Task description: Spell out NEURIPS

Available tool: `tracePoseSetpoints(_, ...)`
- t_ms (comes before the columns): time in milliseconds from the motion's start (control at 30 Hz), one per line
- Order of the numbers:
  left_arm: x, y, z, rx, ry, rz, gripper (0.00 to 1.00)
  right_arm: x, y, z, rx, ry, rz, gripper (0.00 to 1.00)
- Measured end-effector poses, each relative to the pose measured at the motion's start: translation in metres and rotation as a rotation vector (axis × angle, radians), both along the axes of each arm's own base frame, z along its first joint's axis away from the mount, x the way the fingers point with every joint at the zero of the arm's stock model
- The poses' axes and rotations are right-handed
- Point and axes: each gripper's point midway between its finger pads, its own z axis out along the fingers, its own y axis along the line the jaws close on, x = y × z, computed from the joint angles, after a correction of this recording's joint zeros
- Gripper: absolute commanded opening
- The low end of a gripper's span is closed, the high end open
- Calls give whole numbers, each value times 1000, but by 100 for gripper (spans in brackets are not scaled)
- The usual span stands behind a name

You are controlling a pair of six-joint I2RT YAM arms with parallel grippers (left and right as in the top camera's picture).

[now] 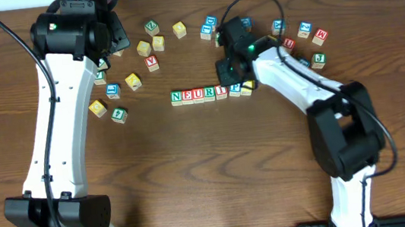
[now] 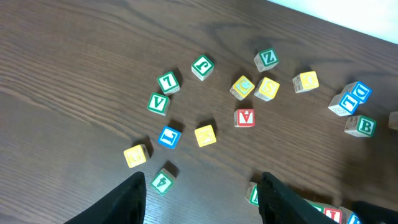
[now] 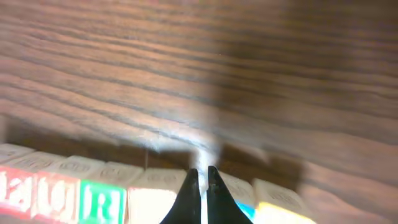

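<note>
Shut right claw [image 3: 200, 175] sits over the block row [image 1: 200, 94]; a sideways slip could skew it. Left claw [image 2: 202, 190] hangs open, empty.

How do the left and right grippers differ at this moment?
The left gripper stands open, while the right gripper is shut. The left gripper hangs high over the scattered cubes; the right gripper sits low, close against the row of letter cubes. What they share: neither holds a cube.
</note>
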Motion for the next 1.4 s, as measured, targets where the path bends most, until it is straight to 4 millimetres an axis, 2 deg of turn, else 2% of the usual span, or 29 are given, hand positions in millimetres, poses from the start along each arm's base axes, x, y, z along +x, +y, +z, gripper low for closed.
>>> tracePoseSetpoints(100, 0, 0, 0, 0, 0, 0, 57, -2, -19, 21, -1, 4, -37, 1)
tracePoseSetpoints(167, 0, 0, 0, 0, 0, 0, 57, -4, -34, 27, -8, 26, -67, 1)
tracePoseSetpoints(300, 0, 0, 0, 0, 0, 0, 57, -9, -62, 21, -26, 79, -133, 1)
tracePoseSetpoints(400, 0, 0, 0, 0, 0, 0, 57, -11, -74, 13, -32, 97, -161, 1)
tracePoseSetpoints(800, 0, 0, 0, 0, 0, 0, 57, -16, -69, -25, 10, 65, -152, 1)
tracePoseSetpoints(1033, 0, 0, 0, 0, 0, 0, 57, -17, -60, -31, 63, 63, -132, 1)
tracePoseSetpoints(1400, 0, 0, 0, 0, 0, 0, 57, -16, -46, -28, 87, 45, -101, 1)
